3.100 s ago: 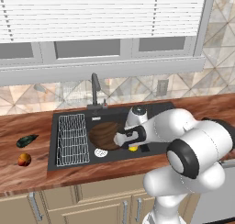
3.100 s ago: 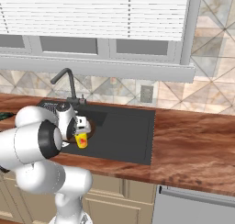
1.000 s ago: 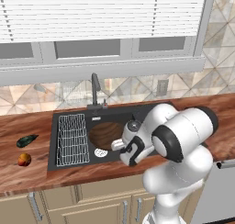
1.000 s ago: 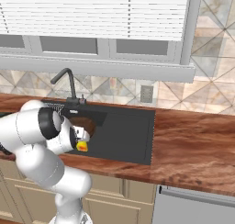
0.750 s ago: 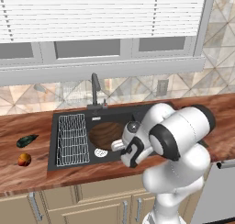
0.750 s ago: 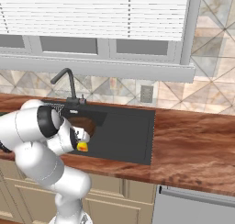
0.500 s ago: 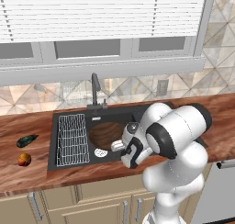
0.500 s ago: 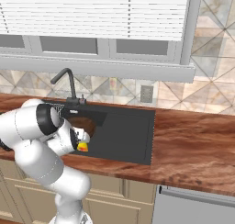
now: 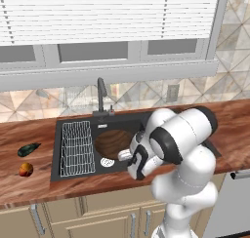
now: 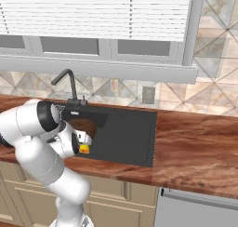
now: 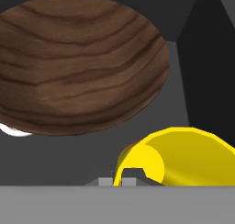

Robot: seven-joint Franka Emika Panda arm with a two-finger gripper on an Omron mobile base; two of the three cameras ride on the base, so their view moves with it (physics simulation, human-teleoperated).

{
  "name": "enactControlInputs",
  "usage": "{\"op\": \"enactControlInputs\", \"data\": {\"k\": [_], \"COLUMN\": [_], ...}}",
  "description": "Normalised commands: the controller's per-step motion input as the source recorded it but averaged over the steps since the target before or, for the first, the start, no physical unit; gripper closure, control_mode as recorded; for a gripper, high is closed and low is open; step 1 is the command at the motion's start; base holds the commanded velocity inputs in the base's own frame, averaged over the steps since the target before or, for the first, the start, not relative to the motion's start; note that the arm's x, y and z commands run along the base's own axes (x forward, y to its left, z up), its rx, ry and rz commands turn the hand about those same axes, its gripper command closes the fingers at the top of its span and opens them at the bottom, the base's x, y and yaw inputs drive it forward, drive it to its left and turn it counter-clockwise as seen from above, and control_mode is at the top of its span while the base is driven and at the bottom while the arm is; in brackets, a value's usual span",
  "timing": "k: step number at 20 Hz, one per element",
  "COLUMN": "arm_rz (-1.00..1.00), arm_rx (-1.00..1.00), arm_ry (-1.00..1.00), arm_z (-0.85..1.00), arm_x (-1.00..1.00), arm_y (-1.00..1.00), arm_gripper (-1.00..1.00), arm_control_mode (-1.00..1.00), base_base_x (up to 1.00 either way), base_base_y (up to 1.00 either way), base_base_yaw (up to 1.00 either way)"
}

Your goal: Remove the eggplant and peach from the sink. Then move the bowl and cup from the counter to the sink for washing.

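Note:
My gripper (image 10: 83, 146) is shut on the yellow cup (image 10: 84, 150) and holds it low inside the black sink (image 9: 57, 134), near the basin's front wall. In the hand view the cup (image 11: 183, 156) lies tilted just past my fingertips (image 11: 123, 177). Beyond it the brown wood-grain bowl (image 11: 78, 67) rests on the basin floor. The bowl (image 9: 113, 143) sits behind my hand, beside the wire rack (image 9: 77, 147). On the counter left of the sink lie the dark eggplant (image 9: 28, 148) and the orange-red peach (image 9: 26, 169).
The silver drain (image 9: 107, 162) shows in front of the bowl. The dark faucet (image 9: 101, 93) rises behind the basin. Wooden counter (image 10: 195, 137) stretches to the right of the sink. The basin's right half (image 10: 130, 133) holds nothing.
Since three seconds ago the hand has sunk lower into the basin and come toward its front wall with the cup. Over the last second it has barely moved.

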Motion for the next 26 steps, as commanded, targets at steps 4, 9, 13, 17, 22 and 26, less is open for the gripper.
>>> {"op": "enactControlInputs", "data": {"k": [4,9,13,17,22,26], "arm_rz": [0.0,0.0,0.0,0.0,0.0,0.0], "arm_rx": [0.02,0.02,0.02,0.02,0.01,0.01], "arm_ry": [-0.02,-0.01,0.0,0.0,0.0,0.0], "arm_z": [-0.11,-0.11,-0.13,-0.13,-0.15,-0.15], "arm_x": [0.04,0.05,0.06,0.06,0.07,0.07], "arm_y": [0.0,0.0,0.0,0.0,0.0,0.0], "arm_gripper": [1.0,1.0,1.0,1.0,1.0,1.0], "arm_control_mode": [-1.0,-1.0,-1.0,-1.0,-1.0,-1.0], "base_base_x": [0.0,0.0,0.0,0.0,0.0,0.0], "base_base_y": [0.0,0.0,0.0,0.0,0.0,0.0], "base_base_yaw": [0.0,0.0,0.0,0.0,0.0,0.0]}}
